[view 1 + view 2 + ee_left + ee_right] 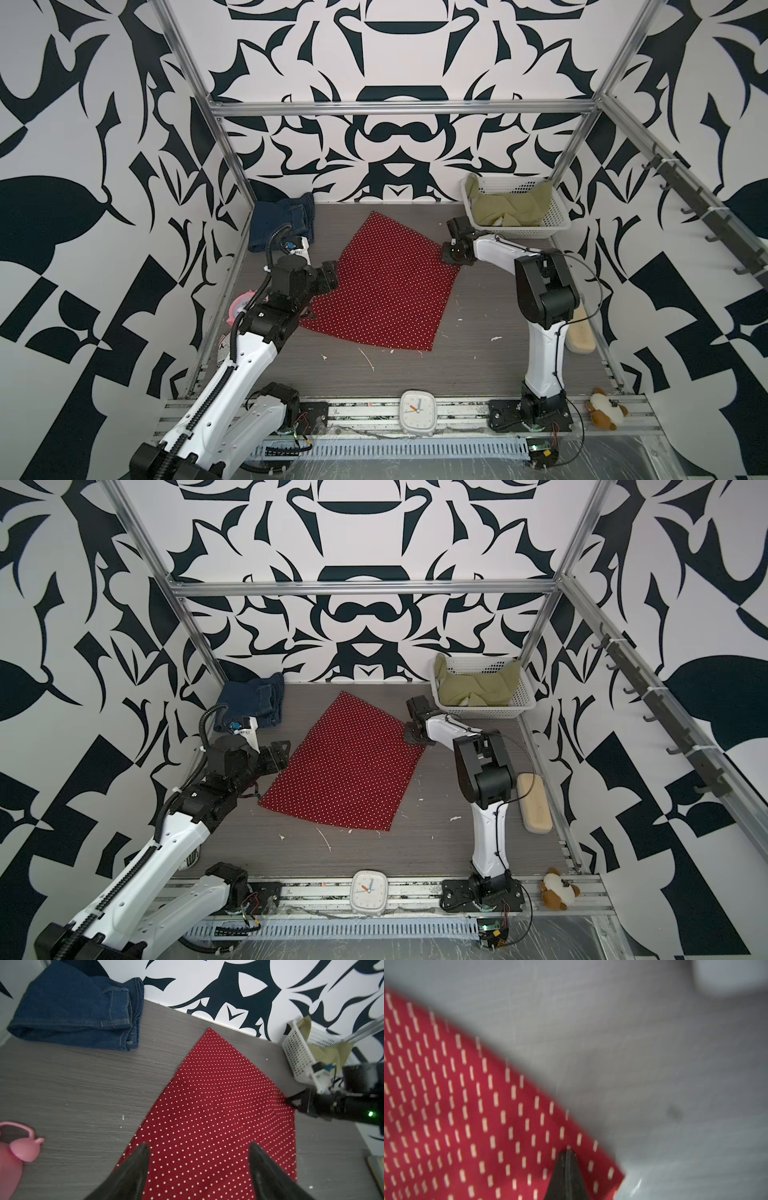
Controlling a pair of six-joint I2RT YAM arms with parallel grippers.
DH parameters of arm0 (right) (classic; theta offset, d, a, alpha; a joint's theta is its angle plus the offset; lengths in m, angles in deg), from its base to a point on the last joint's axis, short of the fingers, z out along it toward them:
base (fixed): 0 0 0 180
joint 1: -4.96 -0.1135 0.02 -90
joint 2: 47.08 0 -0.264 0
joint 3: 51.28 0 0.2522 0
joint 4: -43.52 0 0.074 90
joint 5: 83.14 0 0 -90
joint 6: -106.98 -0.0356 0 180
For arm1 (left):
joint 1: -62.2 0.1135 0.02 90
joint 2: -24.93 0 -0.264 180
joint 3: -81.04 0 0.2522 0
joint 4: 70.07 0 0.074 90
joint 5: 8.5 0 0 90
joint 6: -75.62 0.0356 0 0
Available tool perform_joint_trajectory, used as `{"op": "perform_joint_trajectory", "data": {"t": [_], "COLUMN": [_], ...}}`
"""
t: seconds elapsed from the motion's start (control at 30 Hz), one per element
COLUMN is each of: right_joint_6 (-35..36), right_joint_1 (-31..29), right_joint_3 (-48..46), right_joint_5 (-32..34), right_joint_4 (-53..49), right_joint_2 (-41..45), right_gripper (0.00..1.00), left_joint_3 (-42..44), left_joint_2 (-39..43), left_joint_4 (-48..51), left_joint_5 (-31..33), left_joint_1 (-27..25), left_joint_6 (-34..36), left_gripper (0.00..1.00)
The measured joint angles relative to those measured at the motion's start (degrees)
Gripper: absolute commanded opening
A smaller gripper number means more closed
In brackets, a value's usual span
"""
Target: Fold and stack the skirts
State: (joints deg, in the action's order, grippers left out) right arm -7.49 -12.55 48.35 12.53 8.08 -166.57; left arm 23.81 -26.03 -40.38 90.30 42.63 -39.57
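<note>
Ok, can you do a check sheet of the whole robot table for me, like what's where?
Surface: grey wood-look table, scattered with white scraps.
Job's things: red dotted skirt spread flat mid-table; denim skirt folded in the far left corner; olive skirt bunched in the white basket.
Clutter: clock and plush toy on the front rail; beige oblong thing at the right edge; pink plastic thing at the left edge.
Grippers: left tool open over the red skirt's left edge; right tool shut at its right edge, pinch unclear.
Cables: black hose on the left arm; thin cable looping off the right arm.
Surroundings: patterned walls, metal frame, hook rail at right.
</note>
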Motion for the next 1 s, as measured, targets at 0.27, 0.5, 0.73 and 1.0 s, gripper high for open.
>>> {"op": "perform_joint_trajectory", "data": {"t": [0.27, 0.5, 0.73, 1.0], "right_joint_6": [0.9, -1.5, -1.5, -1.6], "right_joint_1": [-3.6, -4.9, -3.8, -3.1], "right_joint_3": [-5.7, -20.3, -20.4, -13.7], "right_joint_5": [-0.1, 0.4, 1.0, 0.5], "right_joint_4": [-1.6, -0.6, -0.5, 1.8], "right_joint_2": [13.0, 20.5, 14.3, 7.1], "right_gripper": [0.03, 0.01, 0.03, 0.04], "left_joint_3": [5.9, 7.8, 6.7, 6.7], "left_joint_2": [0.8, -5.8, -11.0, -8.3], "left_joint_4": [-5.6, -9.7, -11.2, -10.9], "left_joint_5": [-3.5, -6.9, -9.0, -8.0], "left_joint_1": [0.0, 0.0, 0.0, 0.0], "left_joint_6": [-0.3, -0.3, -0.7, -0.9], "left_gripper": [0.97, 0.87, 0.88, 0.91]}}
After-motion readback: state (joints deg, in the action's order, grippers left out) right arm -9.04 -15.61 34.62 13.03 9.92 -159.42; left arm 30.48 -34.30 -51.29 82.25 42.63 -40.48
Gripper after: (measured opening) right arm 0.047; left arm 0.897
